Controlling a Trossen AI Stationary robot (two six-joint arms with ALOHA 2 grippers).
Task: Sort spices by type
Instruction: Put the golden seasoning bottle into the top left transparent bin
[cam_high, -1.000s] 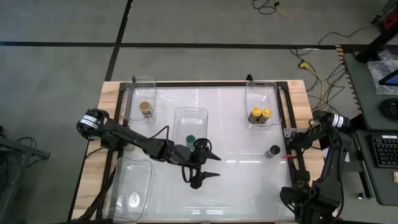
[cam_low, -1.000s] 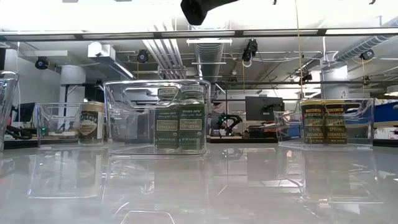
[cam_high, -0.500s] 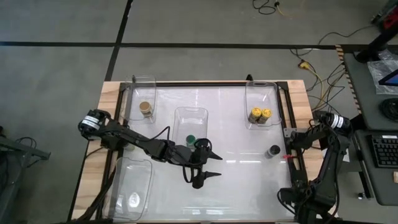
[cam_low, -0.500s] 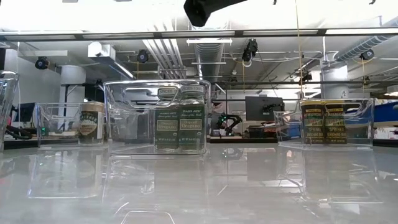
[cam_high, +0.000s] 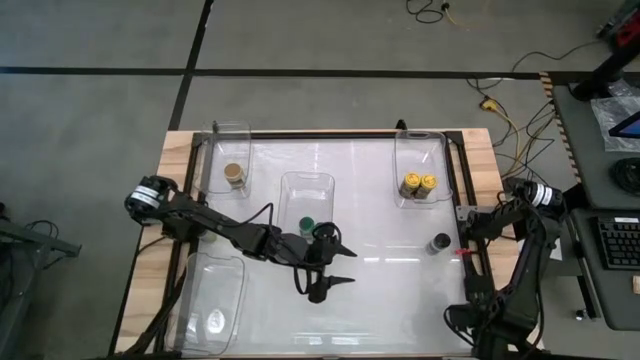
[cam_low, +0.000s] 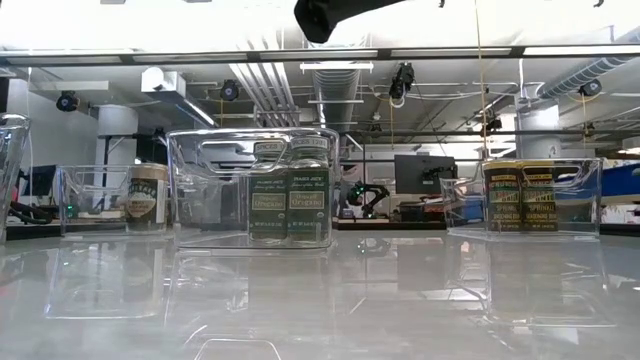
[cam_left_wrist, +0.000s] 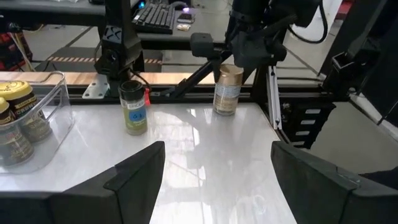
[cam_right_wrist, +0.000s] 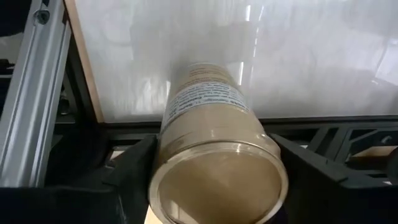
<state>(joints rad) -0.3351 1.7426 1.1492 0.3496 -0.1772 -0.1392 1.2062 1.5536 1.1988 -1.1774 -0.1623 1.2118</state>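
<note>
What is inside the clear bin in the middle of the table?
In the middle bin, the high view shows one green-lidded jar; the left arm covers the bin's near end. The low view shows two oregano jars standing side by side.

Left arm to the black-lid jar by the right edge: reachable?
Probably yes: bare table lies between the left gripper, fingers open, and the black-lid jar. The right gripper at the tan jar beside it may crowd.
</note>
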